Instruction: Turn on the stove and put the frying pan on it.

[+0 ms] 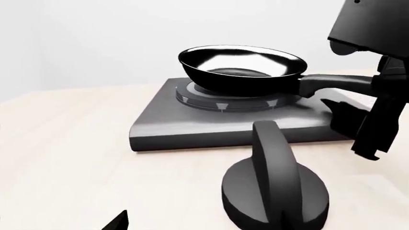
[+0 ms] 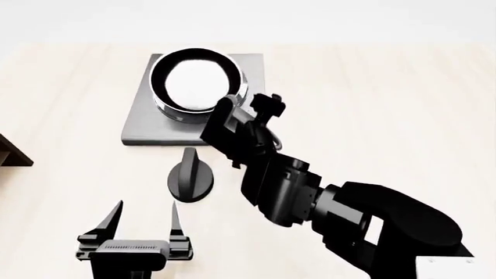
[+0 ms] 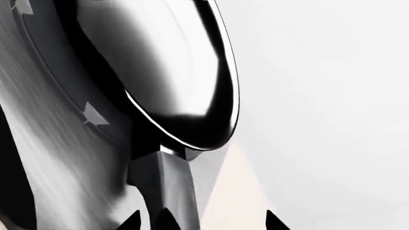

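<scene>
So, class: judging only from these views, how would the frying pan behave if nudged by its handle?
The frying pan looks rigid and glossy, so probably slippery. Resting on the stove rings, it would likely pivot or slide rather than tip.

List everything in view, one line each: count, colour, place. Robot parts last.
frying pan: one, glossy black, sitting on the stove's burner rings, handle toward the right arm.
stove: one, dark grey square plate, on the table's far middle.
knob: one, black, on the table just in front of the stove.
table: one, pale wood, under everything.
shelf corner: one, brown, at the head view's left edge.
left gripper: one, black, open, hovering near the knob.
right gripper: one, black, at the pan's handle; grip unclear.
</scene>
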Robot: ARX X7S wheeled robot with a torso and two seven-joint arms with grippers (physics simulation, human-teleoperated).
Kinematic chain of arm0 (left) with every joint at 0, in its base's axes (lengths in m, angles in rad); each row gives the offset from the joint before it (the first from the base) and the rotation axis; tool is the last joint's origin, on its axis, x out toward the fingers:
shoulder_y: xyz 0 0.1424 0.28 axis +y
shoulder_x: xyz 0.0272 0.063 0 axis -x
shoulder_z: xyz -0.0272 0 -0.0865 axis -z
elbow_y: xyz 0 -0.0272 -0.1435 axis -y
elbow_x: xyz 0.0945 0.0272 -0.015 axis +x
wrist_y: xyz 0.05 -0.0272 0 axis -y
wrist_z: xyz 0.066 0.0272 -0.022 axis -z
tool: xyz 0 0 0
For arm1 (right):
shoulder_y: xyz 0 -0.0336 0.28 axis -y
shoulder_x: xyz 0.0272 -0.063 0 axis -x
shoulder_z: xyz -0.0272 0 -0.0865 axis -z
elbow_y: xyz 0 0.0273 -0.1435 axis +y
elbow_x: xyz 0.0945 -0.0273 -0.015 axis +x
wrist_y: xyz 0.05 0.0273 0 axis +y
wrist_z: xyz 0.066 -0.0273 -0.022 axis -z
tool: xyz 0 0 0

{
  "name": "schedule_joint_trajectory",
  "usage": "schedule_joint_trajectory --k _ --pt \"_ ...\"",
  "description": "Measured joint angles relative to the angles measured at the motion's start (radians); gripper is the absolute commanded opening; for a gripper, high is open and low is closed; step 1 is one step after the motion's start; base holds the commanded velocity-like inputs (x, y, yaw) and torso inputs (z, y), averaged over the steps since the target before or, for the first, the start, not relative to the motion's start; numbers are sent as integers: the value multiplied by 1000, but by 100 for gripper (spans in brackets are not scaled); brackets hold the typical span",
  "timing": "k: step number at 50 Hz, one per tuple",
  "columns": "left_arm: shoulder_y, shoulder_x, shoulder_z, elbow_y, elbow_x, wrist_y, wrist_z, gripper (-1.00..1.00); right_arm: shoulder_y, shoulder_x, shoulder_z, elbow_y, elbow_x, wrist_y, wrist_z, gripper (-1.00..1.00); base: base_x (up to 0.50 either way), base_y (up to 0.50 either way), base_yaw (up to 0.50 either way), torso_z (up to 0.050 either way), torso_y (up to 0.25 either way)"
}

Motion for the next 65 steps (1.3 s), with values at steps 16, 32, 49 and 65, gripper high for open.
schedule_joint_trajectory --k 16,32,49,65 --pt "1 -3 2 4 -2 0 -5 100 60 5 2 -6 199 -23 -95 100 0 0 0 0 0" --pt "0 -4 7 3 -1 0 -7 100 120 3 0 -26 308 -49 -133 100 0 0 0 0 0" --pt "0 -8 11 8 -5 -9 -11 100 200 156 41 -302 384 -18 -43 100 0 0 0 0 0" --pt "-4 -8 17 27 -1 -34 -24 100 137 528 84 -847 404 -56 205 100 0 0 0 0 0"
